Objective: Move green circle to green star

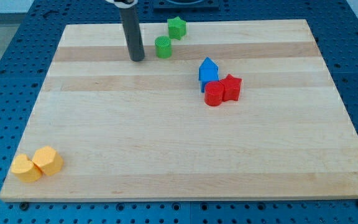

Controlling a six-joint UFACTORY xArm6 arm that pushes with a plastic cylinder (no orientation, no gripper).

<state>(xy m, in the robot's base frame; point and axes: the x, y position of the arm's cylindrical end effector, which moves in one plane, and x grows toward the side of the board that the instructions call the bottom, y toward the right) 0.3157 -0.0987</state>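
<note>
Pale wooden board carried the scene, largest of all; my rod stood upright over its top edge, bare of any grasp, my tip planted just left of the green circle, apparently lined up to shove it toward the green star, near on its upper right.

Eight blocks are sitting on the wooden board: two green ones, a circle and a star; two blue, stacked close; two red, a circle and a star; two yellow. One dark rod is showing.
</note>
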